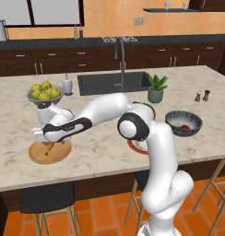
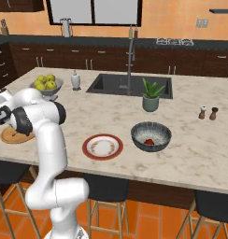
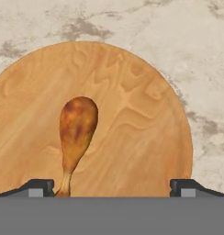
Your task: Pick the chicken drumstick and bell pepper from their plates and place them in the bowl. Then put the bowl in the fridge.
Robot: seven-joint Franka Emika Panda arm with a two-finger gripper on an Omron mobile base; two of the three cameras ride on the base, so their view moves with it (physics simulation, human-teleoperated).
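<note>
- Beside the sink, on the counter [image 2: 190,140], the dark grey bowl [image 2: 151,136] already has the red bell pepper [image 2: 149,141] lying inside it, so that half of the loading looks done
- Left of that bowl, the red-rimmed plate [image 2: 103,146] sits bare
- Further left of the bowl, near the pedestal bowl of yellow-green fruit [image 1: 45,93], the chicken drumstick [image 3: 76,131] lies on the wooden plate [image 3: 146,137], not yet lifted
- Above that wooden plate hangs the end effector [image 3: 112,186], released and wide, gripping nothing; the drumstick's bone end is close to one fingertip [image 3: 38,187]
- Left to do, as I judge it: grasp the drumstick, carry it to the bowl, then take the bowl to the fridge
</note>
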